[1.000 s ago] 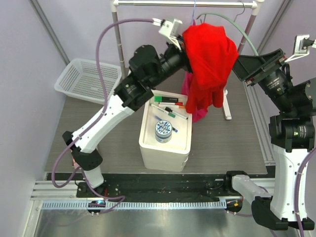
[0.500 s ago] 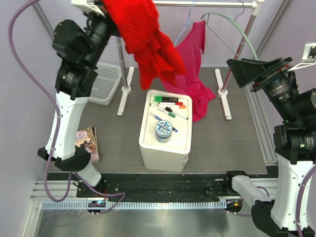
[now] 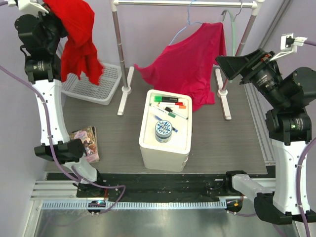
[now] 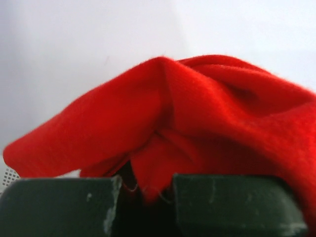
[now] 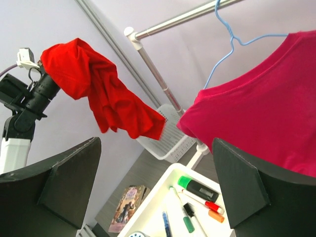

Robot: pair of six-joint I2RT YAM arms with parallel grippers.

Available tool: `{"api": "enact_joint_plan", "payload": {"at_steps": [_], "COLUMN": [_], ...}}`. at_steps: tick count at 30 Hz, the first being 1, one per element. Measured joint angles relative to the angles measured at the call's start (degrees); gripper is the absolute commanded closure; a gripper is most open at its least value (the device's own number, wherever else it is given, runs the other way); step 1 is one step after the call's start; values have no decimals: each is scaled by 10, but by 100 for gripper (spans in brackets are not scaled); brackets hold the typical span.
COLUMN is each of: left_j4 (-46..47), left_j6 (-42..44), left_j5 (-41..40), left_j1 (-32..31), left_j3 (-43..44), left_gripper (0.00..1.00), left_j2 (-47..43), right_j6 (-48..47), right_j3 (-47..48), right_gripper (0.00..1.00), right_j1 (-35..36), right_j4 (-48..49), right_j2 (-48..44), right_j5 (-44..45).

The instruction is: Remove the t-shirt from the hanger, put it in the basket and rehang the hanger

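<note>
My left gripper point(image 3: 52, 6) is shut on a red t-shirt point(image 3: 76, 37) and holds it high at the far left, above the white basket point(image 3: 91, 81). The shirt hangs in a bunch; it fills the left wrist view point(image 4: 197, 118) and shows in the right wrist view point(image 5: 98, 94). A pink t-shirt point(image 3: 190, 61) hangs on a blue hanger point(image 3: 190, 15) on the rail point(image 3: 187, 3); it also shows in the right wrist view point(image 5: 261, 108). My right gripper point(image 3: 224, 66) is open and empty, just right of the pink shirt.
A white box point(image 3: 165, 128) with markers and a round tin stands mid-table. A book point(image 3: 86, 140) lies at the left front. The rack's two posts point(image 3: 121, 54) stand on white feet. A second empty hanger point(image 3: 232, 24) hangs at the rail's right end.
My left arm has swung left with the red shirt, from near the rack's middle to above the basket. The pink shirt has swung out to the left. The right gripper turned slightly.
</note>
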Motion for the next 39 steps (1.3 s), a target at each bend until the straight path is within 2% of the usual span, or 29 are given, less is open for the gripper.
{"api": "enact_joint_plan", "payload": {"at_steps": [16,23,31,36,39], "left_j4": [27,24,-51,-69,-61], "left_j6": [-54,-44,9,37,44], "left_j5": [19,6,-97,-181,-214], "left_j1": [14,14,12,-12,-37], "left_j3": [35,16,16,10,-37], "left_gripper": [100,100,100,100,100], "left_j2": [156,181,202,200,186], "right_j6": [-39,-61,-81,-85,-90], "right_j3": [-13,-9,-9,-10,-15], "right_gripper": [0,0,0,0,0], "right_j1": [61,92,106,110,111], "right_j4": [-22,-35,-37,-39,-40], "right_j2": [4,5,5,4,1], "right_j5": [20,38,61,68,75]}}
